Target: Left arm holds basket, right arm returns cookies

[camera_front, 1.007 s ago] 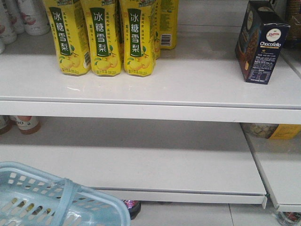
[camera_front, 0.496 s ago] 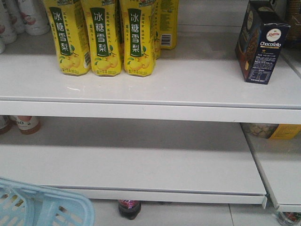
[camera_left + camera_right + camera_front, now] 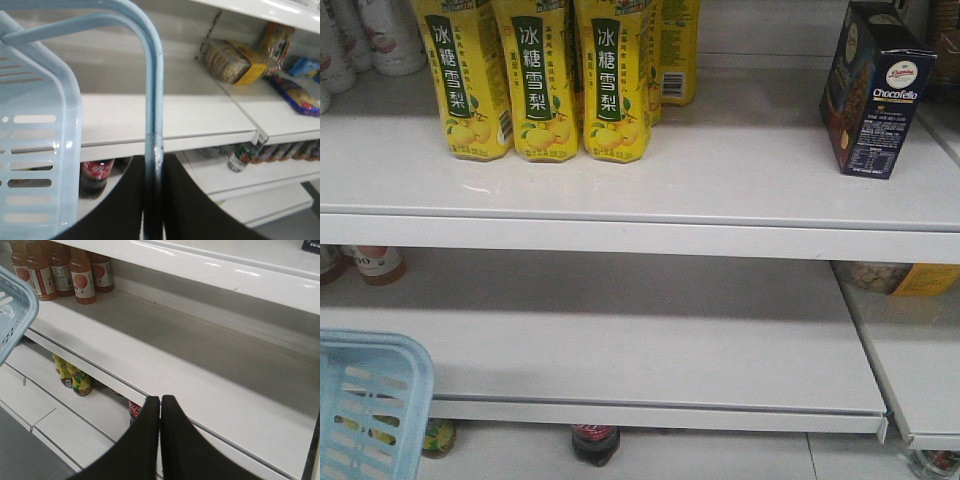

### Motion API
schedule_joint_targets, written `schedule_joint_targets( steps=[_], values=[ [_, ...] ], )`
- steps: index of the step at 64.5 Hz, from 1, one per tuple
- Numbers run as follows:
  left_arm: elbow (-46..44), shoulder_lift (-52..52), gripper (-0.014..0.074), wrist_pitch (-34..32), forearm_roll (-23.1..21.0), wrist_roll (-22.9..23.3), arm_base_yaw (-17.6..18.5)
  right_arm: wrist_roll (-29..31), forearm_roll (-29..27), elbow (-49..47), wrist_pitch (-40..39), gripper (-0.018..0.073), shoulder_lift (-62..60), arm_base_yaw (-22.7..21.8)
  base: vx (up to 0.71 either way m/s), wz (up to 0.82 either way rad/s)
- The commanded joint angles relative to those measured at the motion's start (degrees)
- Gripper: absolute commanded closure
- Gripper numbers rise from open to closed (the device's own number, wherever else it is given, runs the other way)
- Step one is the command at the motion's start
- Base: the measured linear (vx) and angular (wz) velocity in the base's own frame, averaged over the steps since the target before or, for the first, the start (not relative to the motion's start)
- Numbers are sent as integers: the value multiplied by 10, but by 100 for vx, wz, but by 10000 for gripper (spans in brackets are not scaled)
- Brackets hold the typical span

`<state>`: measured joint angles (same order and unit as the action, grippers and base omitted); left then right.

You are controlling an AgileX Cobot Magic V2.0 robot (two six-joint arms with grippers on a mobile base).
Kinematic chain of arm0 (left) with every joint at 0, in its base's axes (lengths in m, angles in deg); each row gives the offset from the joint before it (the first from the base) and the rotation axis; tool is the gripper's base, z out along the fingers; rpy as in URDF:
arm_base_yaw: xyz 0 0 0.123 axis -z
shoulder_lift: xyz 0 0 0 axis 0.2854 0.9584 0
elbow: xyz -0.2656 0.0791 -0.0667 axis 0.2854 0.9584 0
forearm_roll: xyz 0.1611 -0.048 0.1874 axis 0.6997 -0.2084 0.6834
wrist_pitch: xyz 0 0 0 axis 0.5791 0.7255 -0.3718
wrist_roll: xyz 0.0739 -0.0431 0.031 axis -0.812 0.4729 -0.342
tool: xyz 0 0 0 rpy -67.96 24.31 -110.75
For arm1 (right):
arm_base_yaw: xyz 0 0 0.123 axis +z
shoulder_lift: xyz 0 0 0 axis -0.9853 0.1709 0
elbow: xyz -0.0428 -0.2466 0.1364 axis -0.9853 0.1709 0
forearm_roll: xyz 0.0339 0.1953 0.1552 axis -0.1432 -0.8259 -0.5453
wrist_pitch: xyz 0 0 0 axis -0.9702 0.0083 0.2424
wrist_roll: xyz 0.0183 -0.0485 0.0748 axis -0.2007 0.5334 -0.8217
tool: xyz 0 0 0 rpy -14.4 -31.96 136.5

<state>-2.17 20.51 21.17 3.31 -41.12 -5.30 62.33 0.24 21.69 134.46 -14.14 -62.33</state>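
cookies (image 3: 876, 90) upright on the upper shelf (image 3: 650, 200), at its right end, a short way back from the front edge. box face reads "chocofello". wide bare stretch of shelf between the box and the yellow drink cartons (image 3: 542, 80) at left; cartons stand in a tight row, set back from the lip.

middle shelf (image 3: 620, 340) bare across most of its width in the front view. packaged goods sit under the upper shelf at far right. bottles show below its front edge on the floor level.

basket (image 3: 365, 410) at lower left of the front view, cut by the frame; its corner overlaps the middle shelf's front edge in the picture, depth gap not readable. in the right wrist view the basket rim (image 3: 15, 305) enters from the left.

left gripper (image 3: 153, 200): black fingers clenched on the basket handle (image 3: 152, 100), which runs up between them.

right gripper (image 3: 160, 440): fingers pressed together, nothing between them, in front of the middle shelf's edge, well apart from the cookies.
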Motion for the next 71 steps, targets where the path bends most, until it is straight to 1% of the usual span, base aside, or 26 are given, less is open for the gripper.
schedule_joint_targets(
  steps=[1,5,9,17,26,36,41,45,52,61,67,71],
  values=[
    [8,-6,603,-134,-9,-1,2,0,-8,-13,-38,563,7,-2,0,0],
    [27,-6,603,-184,-9,-1,2,0,-8,-13,-38,563,7,-2,0,0],
    [44,-6,603,-224,2,-1,2,0,-8,-13,-38,563,7,-2,0,0],
    [82,-6,603,-270,47,-1,2,0,-8,-13,-38,563,7,-2,0,0],
    [115,-6,603,-273,109,-1,1,0,-8,-13,-38,563,7,-2,0,0],
    [142,-6,603,-275,193,-1,1,0,-8,-13,-38,563,7,-2,0,0],
    [143,-6,603,-272,225,-1,1,0,-8,-13,-38,563,7,-2,0,0],
    [143,-6,603,-274,242,-1,1,0,-8,-13,-38,563,7,-2,0,0],
    [150,-6,603,-282,251,-1,1,0,-8,-13,-38,563,7,-2,0,0],
    [194,-6,603,-339,242,0,1,0,-8,-13,-38,563,7,-2,0,0],
    [192,-6,603,-333,237,-1,1,0,-8,-13,-38,563,7,-2,0,0],
    [192,-6,603,-337,245,-1,1,0,-8,-13,-38,563,7,-2,0,0]
  ],
)
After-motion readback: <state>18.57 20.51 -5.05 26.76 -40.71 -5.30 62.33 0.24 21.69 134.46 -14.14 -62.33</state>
